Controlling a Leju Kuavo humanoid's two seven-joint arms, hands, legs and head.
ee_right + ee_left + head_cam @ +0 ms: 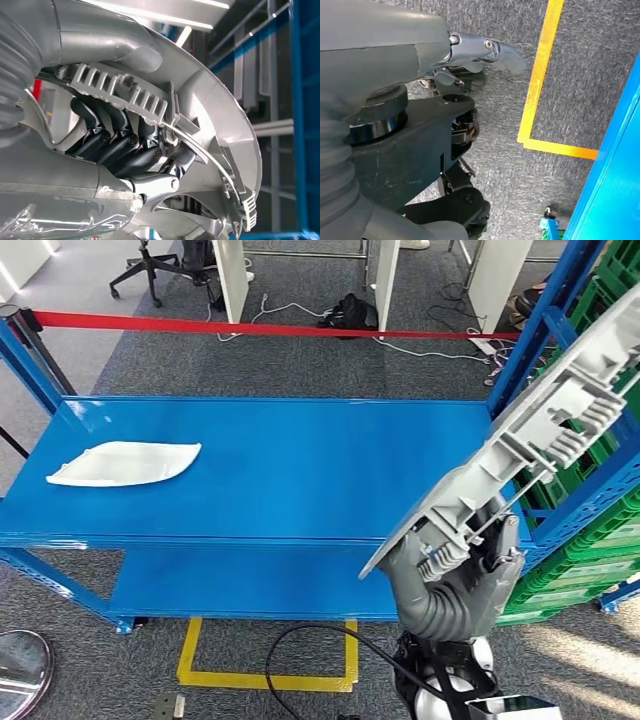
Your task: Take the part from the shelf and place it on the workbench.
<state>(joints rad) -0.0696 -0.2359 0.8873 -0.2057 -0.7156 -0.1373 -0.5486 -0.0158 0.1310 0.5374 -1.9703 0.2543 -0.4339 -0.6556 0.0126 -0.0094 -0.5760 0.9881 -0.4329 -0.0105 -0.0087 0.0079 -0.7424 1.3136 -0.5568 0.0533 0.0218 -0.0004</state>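
On the left of your blue bench [302, 465] lies a white part [124, 462]. Your left hand [478, 55] hangs over grey floor [501, 125], fingers released, grasping nothing. At the near right, your right hand [453, 575] clenches a grey part [521, 435], tilted up beside the shelf [596, 490].

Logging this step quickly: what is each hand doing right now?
Left hand: holds nothing, hanging over the floor; open or closed cannot be told.
Right hand: closed on the grey part, fingers curled under it.
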